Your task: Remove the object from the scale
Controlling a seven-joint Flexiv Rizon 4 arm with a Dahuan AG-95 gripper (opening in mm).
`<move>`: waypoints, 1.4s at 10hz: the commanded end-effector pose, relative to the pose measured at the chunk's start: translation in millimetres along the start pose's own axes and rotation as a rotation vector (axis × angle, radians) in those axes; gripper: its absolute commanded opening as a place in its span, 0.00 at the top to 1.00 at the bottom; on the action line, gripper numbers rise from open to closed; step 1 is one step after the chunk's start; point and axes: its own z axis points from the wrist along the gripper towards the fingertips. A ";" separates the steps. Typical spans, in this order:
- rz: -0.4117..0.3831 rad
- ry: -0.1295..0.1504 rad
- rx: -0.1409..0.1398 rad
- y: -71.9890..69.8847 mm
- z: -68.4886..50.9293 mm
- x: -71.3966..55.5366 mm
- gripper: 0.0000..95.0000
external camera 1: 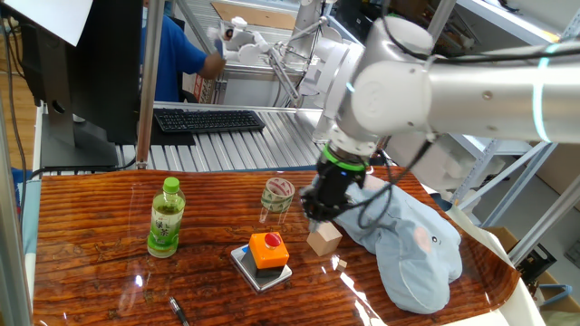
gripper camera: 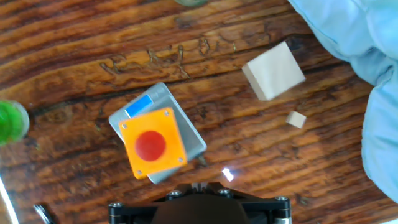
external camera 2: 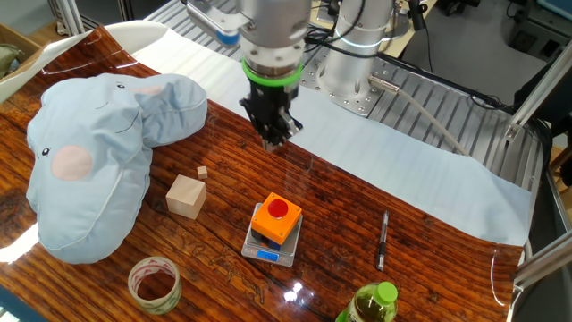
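- Right now the small orange box with a round red button on top and a black base (external camera 2: 274, 220) sits squarely on the thin silver-grey pocket scale (external camera 2: 269, 248), whose blue display strip shows at the edge nearest the other fixed camera.
- The robot's black two-finger gripper (external camera 2: 273, 134) hangs above the dark striped wooden table (external camera 2: 429, 268), well apart from the box and higher than it; nothing is between its fingers.
- The fingers are together: in both fixed views they read as one dark cluster, and the hand view shows only the black body at the bottom edge.
- The relation that matters: in the hand view the box lies just ahead of the gripper and a little left of centre, so I judge the coming move to be a short shift that way, then a descent.
- The box top is square and turned at a slight angle to the hand view's frame, so a small wrist turn would likely line the fingers up with two flat sides.
- The plain tan wooden cube (external camera 2: 186, 197) stands near the scale but apart from it, with a tiny wooden block (external camera 2: 203, 172) beside it.
- No true container is here; the roll of tape (external camera 2: 154, 282) stands with nothing in its ring, and the green capped bottle (external camera 1: 165, 217) stands upright.
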 end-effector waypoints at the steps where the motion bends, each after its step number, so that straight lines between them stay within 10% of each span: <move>1: 0.007 -0.003 -0.005 9.5 3.7 -8.7 1.00; 7: 0.039 -0.007 0.018 53.6 3.1 -31.7 1.00; 14: 0.034 -0.038 0.041 64.0 35.4 -43.9 1.00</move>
